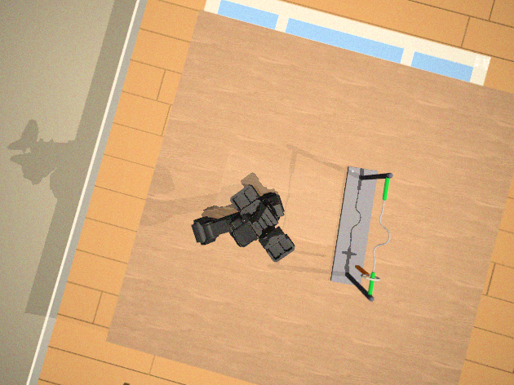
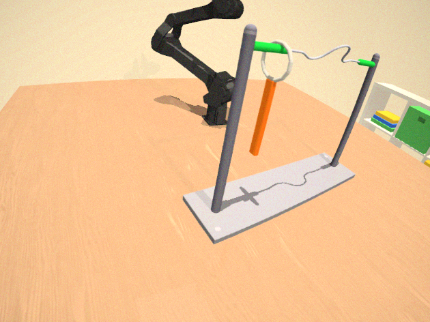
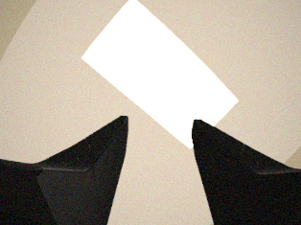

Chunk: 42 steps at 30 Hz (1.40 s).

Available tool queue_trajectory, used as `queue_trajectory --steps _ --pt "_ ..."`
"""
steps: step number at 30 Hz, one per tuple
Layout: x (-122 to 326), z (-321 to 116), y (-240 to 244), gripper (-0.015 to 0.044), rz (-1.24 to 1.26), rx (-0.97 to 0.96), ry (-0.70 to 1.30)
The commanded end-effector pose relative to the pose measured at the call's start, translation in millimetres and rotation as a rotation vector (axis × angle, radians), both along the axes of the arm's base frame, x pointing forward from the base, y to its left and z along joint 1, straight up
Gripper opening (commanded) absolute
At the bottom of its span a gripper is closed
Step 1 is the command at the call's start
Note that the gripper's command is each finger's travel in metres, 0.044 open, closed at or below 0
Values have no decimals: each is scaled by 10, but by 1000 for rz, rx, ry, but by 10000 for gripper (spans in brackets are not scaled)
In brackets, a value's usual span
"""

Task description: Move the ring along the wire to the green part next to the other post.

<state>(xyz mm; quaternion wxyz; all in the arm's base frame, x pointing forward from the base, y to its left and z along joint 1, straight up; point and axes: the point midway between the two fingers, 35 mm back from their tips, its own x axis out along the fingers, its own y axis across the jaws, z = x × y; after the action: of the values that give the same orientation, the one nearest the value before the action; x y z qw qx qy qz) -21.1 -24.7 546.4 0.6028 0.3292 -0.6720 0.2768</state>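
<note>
Nothing is done yet: the ring (image 1: 376, 279) (image 2: 263, 64) hangs on its starting green, handle (image 1: 361, 270) (image 2: 263, 117) down. My claw (image 3: 160, 124), seemingly aimed upward, is partly open and empty; grasp, carry and release all remain.

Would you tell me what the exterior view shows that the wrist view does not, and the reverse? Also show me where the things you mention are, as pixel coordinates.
Only exterior: the ring (image 1: 376, 279) (image 2: 290, 67), its orange handle (image 1: 361, 270) (image 2: 263, 117), and both posts (image 2: 233, 121) (image 2: 355, 110).
Only wrist: the bright white rectangle (image 3: 158, 70) beyond the fingertips.
Both: part of the gripper (image 3: 160, 119) and a pale background.
</note>
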Motion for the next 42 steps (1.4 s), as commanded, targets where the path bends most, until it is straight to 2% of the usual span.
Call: queue_trajectory --steps 1,10,18,30,37,42 --pt "365 -61 351 160 -183 -125 67" --pt "1248 -342 713 160 -520 -358 228" --pt "2086 -810 634 160 -788 -561 413" --pt "2950 -1782 -82 160 -1072 -818 747" --pt "3120 -2439 -652 160 -1156 -927 965" --pt "3120 -3003 -988 160 -1102 -971 1149"
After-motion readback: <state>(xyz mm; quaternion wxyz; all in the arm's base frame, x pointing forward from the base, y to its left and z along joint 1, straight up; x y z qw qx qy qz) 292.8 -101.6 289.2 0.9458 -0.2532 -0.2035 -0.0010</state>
